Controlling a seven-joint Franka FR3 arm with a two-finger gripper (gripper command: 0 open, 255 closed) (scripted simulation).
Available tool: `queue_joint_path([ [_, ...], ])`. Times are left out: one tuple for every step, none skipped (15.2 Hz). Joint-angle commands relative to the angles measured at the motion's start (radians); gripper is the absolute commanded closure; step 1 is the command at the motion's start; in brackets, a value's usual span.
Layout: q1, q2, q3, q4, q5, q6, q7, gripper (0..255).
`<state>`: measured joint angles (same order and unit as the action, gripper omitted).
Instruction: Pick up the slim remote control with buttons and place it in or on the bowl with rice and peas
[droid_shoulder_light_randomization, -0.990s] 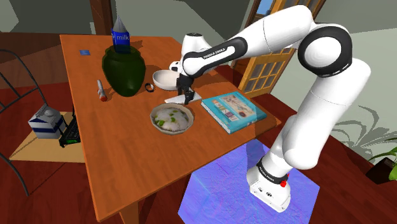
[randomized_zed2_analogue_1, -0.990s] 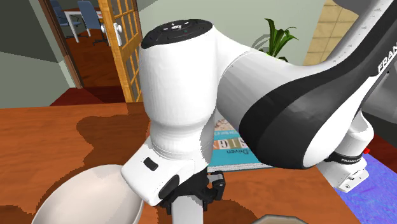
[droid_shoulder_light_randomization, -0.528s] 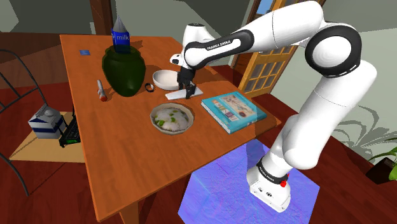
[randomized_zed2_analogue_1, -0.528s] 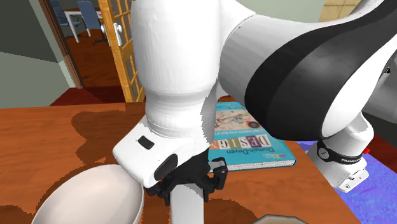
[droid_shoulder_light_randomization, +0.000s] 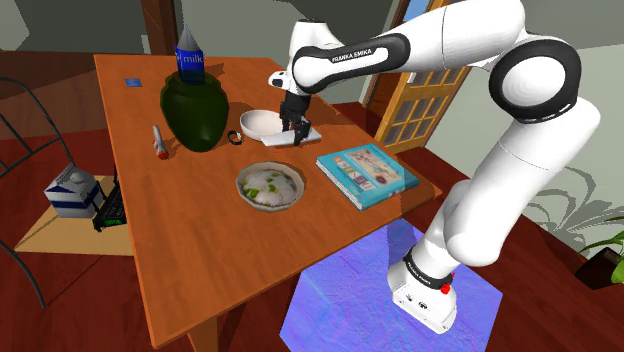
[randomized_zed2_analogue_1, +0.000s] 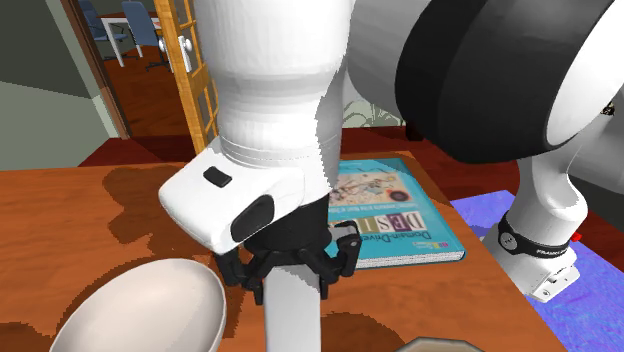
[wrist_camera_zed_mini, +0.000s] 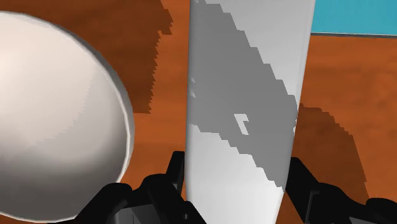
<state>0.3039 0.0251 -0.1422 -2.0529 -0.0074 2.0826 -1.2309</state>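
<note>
**Wooden counter, plain white remote clamped in the end effector**

Warm orange-brown wood with a smooth, faintly glossy face makes up the counter (droid_shoulder_light_randomization: 180, 230), which stands on a dark red floor. A patterned blue mat (droid_shoulder_light_randomization: 340, 300) lies under the arm's stand. Behind the arm is a pale wooden door (droid_shoulder_light_randomization: 420, 105) with glass panes.

The all-black end effector (droid_shoulder_light_randomization: 295, 124) points down over the counter. Its two fingers press on the long sides of the remote (droid_shoulder_light_randomization: 301, 134), a slim, flat, plain white slab with no buttons drawn on it. In the wrist view the slab (wrist_camera_zed_mini: 245, 114) runs straight out from between the fingers, crossed by a jagged grey shadow.

Seen from the shoulder view, the remote sits just beside the rim of a smooth, empty white bowl (droid_shoulder_light_randomization: 262, 124), at that bowl's four o'clock. The rice bowl (droid_shoulder_light_randomization: 268, 186), shallow and round with white grains and green specks, lies at six o'clock from the end effector, apart from it.

At three o'clock of the rice bowl lies a flat teal book (droid_shoulder_light_randomization: 366, 173) with a printed cover. At its eleven o'clock stands a rounded dark green jar (droid_shoulder_light_randomization: 195, 110), and behind that a blue milk carton (droid_shoulder_light_randomization: 189, 52) with a pointed top.
</note>
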Motion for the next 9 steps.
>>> queue_joint_path([
  [0.0, -0.01, 0.0, 0.021, -0.001, -0.031, 0.0, 255],
  [0.0, -0.014, 0.0, 0.03, -0.002, -0.044, 0.001, 255],
  [0.0, -0.018, 0.0, 0.039, -0.003, -0.057, 0.001, 255],
  [0.0, -0.021, 0.0, 0.048, -0.003, -0.07, 0.001, 255],
  [0.0, -0.025, 0.0, 0.058, -0.004, -0.083, 0.002, 255],
  [0.001, -0.028, 0.0, 0.067, -0.004, -0.096, 0.002, 255],
  [0.001, -0.031, 0.0, 0.077, -0.004, -0.109, 0.002, 255],
  [0.001, -0.034, 0.001, 0.088, -0.005, -0.122, 0.002, 255],
  [0.001, -0.037, 0.001, 0.098, -0.005, -0.135, 0.002, 255],
])
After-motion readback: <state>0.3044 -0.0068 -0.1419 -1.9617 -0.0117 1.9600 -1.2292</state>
